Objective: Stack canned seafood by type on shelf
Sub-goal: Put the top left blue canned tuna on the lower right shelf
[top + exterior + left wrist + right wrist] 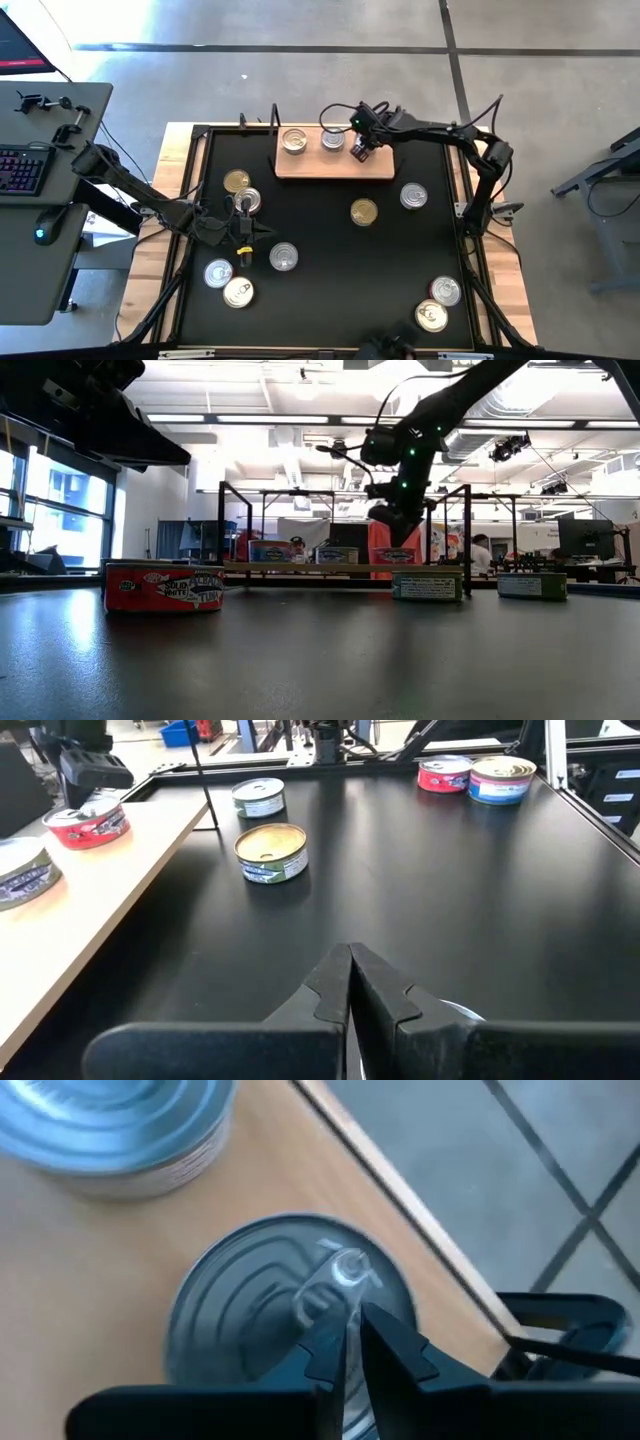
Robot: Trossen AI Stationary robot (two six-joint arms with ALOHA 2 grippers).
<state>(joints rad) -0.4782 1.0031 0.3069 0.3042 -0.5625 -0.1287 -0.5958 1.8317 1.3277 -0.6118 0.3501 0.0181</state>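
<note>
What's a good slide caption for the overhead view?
Right gripper over a tin on the wooden shelf beside two others; left gripper shut above the mat.

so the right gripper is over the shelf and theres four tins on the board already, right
Not four. The high view shows three tins on the shelf: two silver-lidded ones, plus the tin under the right gripper. The gripper is indeed over the shelf.
</note>
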